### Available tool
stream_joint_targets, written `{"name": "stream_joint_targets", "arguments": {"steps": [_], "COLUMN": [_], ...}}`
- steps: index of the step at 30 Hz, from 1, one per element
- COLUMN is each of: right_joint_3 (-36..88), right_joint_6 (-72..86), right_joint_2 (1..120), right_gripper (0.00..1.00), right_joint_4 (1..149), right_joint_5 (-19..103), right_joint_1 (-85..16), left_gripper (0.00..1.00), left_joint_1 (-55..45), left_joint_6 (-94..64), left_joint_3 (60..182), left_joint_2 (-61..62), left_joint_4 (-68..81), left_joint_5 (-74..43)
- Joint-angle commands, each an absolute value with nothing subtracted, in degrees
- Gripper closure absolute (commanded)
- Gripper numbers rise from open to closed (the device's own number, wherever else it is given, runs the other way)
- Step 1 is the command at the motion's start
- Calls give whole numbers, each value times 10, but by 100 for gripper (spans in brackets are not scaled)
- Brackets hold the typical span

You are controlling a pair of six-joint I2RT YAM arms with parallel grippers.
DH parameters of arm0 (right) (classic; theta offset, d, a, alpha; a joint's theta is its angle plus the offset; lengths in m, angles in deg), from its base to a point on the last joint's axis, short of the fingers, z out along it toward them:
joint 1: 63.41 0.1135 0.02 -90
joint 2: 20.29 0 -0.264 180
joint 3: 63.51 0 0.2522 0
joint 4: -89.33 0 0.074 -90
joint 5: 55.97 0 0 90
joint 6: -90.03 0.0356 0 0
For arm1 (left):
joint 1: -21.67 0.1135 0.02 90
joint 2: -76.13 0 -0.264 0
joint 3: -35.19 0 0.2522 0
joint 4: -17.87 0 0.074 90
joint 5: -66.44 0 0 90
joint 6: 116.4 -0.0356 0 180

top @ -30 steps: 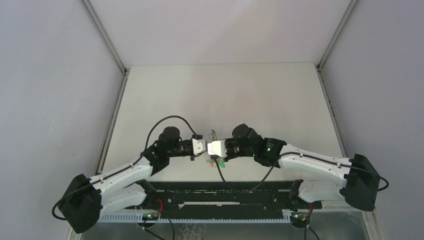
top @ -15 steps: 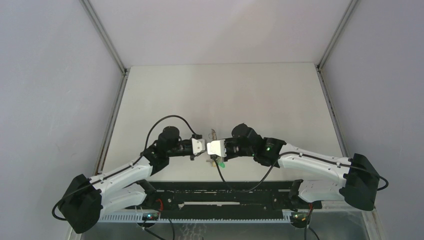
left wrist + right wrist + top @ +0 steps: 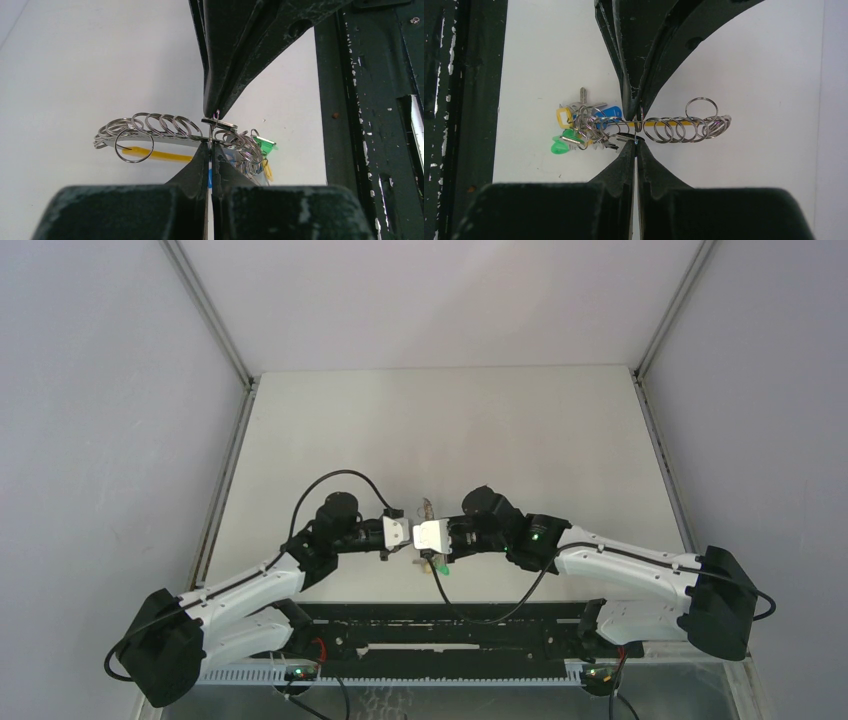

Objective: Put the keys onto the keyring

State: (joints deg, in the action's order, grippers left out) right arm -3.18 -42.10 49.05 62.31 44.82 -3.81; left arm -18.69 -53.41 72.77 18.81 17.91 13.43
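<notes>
keyring shiny silver metal; tags glossy coloured plastic; surface matt white, smooth; right end effector matt black, scuffed.

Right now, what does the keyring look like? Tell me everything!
The keyring is a row of shiny silvery wire rings strung along a thin yellow band. One end carries a bunch of blue, green and yellow tags and small silvery keys. It sits level over the white table, pinched near its middle by the shut left end effector and right end effector.
</notes>
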Motion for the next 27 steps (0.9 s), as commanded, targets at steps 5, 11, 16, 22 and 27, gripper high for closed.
{"name": "stream_joint_targets", "arguments": {"steps": [5,11,16,22,27], "right_joint_3": [3,3,-2,-4,-13], "right_joint_6": [-402,-402,-402,-394,-393], "right_joint_2": [509,493,489,492,481], "right_gripper": [100,100,100,100,100], "right_joint_4": [654,637,636,653,658], "right_joint_5": [432,427,428,413,419], "right_joint_1": [-26,-27,-30,-32,-36], "left_gripper": [100,100,100,100,100], "left_joint_1": [-201,-202,-201,-201,-201], "left_joint_6": [-540,-542,-543,-545,-542], "left_joint_3": [742,739,737,735,731], "left_joint_2": [191,191,193,193,197], "left_joint_4": [215,219,221,223,231], "left_joint_5": [128,121,121,121,109]}}
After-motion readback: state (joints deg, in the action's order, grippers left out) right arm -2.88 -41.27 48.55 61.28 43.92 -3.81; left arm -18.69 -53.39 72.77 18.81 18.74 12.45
